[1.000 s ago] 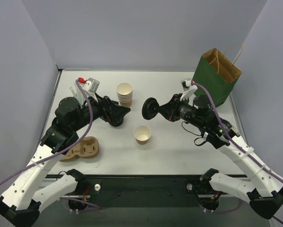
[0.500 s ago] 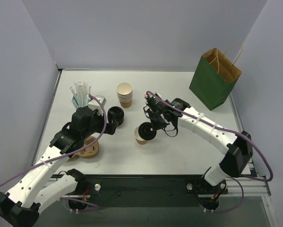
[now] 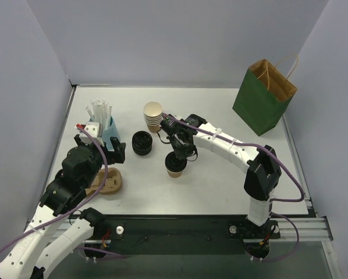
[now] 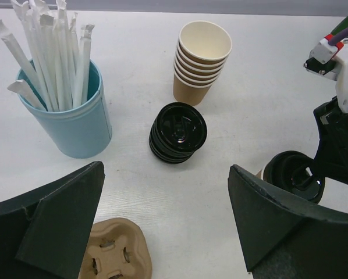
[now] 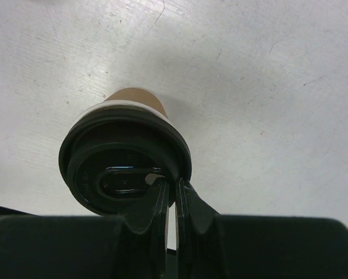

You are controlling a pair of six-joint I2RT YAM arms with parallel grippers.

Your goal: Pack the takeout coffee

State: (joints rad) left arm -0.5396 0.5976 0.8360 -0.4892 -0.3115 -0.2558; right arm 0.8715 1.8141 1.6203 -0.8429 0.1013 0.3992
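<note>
The takeout coffee is a kraft-brown cup point(image 3: 174, 171) at the table's middle, with a black lid point(image 5: 124, 160) sitting on its rim. My right gripper point(image 3: 180, 152) reaches down onto it. In the right wrist view its jaws point(image 5: 173, 189) are pinched on the lid's near rim, and the cup's brown wall point(image 5: 140, 96) shows beyond. The lidded cup also shows at the right of the left wrist view point(image 4: 291, 174). My left gripper point(image 4: 165, 171) is wide open and empty, hovering left of the cup near the cup carrier.
A stack of loose black lids point(image 3: 142, 142) lies left of the cup. Behind it stands a stack of lidless tan cups point(image 3: 153, 115). A blue cup of wrapped straws point(image 3: 104, 125) and a pulp cup carrier point(image 3: 107, 181) are at left. A green paper bag point(image 3: 262, 99) stands back right.
My right gripper carried the black lid left and down onto the open cup. My left arm drew back from the stack of lids toward the near left.
</note>
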